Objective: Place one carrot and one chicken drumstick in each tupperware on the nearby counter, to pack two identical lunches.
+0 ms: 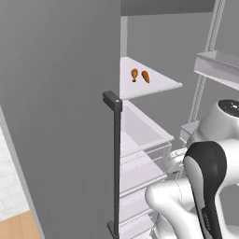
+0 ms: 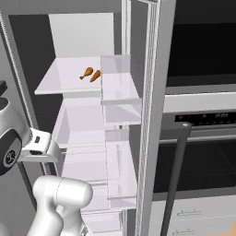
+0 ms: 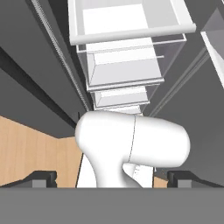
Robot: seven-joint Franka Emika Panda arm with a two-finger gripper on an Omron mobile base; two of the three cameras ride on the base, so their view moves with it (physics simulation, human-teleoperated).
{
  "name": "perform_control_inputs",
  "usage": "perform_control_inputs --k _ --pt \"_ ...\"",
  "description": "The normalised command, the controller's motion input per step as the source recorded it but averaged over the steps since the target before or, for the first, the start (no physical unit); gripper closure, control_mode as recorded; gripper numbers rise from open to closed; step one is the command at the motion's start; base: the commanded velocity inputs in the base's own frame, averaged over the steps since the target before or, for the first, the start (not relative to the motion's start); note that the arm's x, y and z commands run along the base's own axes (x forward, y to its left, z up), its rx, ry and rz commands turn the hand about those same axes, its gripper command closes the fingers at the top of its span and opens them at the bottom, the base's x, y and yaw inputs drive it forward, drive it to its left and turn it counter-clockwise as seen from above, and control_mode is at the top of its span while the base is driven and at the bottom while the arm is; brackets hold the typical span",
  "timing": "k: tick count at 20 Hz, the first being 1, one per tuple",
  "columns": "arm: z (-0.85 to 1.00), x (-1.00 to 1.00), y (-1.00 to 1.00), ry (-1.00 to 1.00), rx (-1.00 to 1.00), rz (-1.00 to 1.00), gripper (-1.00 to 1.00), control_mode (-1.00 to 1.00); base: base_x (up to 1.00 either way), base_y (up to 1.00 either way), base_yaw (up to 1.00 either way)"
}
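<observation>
gripper (image 3: 111, 179) is hanging wide open and empty low by the fridge drawers (image 3: 127, 61), probably risking clipping them while reaching for the drumstick (image 1: 134, 74) and carrot (image 1: 145, 76).

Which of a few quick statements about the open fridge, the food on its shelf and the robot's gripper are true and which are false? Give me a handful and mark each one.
1. A brown chicken drumstick and an orange carrot lie side by side on the white upper fridge shelf. True.
2. The two-finger gripper is shut on the carrot. False: its dark fingertips stand wide apart with nothing between them, and the carrot is on the shelf.
3. The fridge door is closed. False: it stands open, showing the shelves and the clear drawers.
4. A dark built-in oven stands to the right of the fridge in the right base view. True.
5. The food sits in the lowest drawer. False: it is on the upper shelf.
</observation>
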Motion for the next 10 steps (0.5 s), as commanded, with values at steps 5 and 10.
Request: perform_control_inputs --k 5,10 --pt "0.0 0.0 0.0 0.0 0.0 0.0 -1.0 1.0 0.3 -0.33 -0.01" --pt "0.0 0.0 0.0 0.0 0.0 0.0 -1.0 1.0 0.37 -0.36 -0.04"
